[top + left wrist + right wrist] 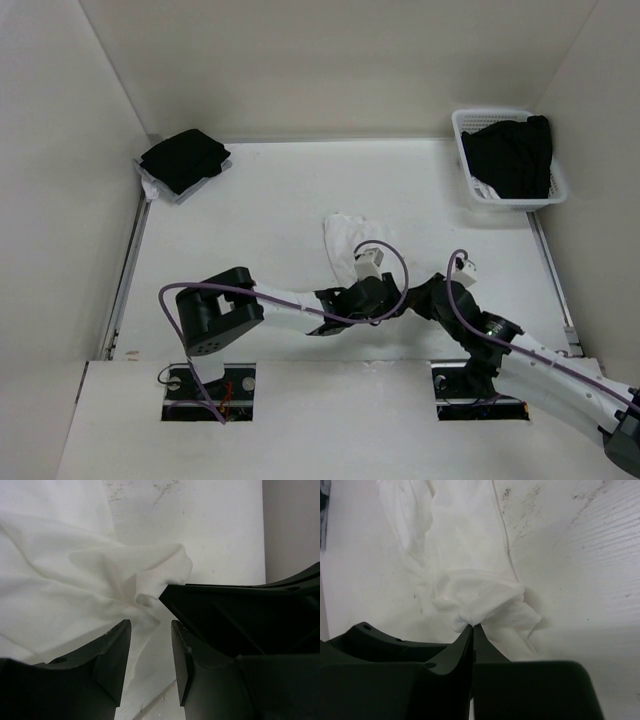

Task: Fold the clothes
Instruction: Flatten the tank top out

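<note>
The white garment (345, 242) lies crumpled at the middle of the desk (250, 220), just ahead of both arms. The right gripper (472, 628) has its jaws pinched tight on a bunched fold of the garment. The left gripper (150, 630) hovers beside that fold, jaws narrowly parted over the cloth.

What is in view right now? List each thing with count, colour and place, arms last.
white garment: one, white, crumpled at mid-table just beyond the grippers
black garment: one folded pile, black, far left corner of the table
basket: one, white mesh, far right corner
black clothes: count unclear, black, inside the basket
table: one, white, walls on three sides
left gripper: one, black, jaws apart at the white garment's edge
right gripper: one, black, pinched shut on a bunch of the white garment
</note>
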{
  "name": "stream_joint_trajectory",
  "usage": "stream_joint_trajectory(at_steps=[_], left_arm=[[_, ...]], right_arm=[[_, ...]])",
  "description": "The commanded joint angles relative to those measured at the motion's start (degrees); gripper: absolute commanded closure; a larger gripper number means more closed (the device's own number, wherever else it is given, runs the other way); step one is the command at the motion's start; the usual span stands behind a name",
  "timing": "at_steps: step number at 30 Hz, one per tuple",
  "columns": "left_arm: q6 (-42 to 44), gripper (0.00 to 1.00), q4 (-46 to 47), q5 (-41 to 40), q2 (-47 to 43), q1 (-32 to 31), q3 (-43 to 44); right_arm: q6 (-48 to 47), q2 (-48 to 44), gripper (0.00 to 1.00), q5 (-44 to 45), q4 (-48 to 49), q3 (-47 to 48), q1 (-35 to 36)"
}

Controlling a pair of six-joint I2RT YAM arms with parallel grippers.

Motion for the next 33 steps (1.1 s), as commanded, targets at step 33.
stream_joint_trajectory(at_steps=[33], left_arm=[[10.88,1.0,-39.57,-29.91,-57.66,7.09,-11.61]], right_arm=[[-9.77,-8.2,1.0,7.44,-5.3,14.56,3.32]])
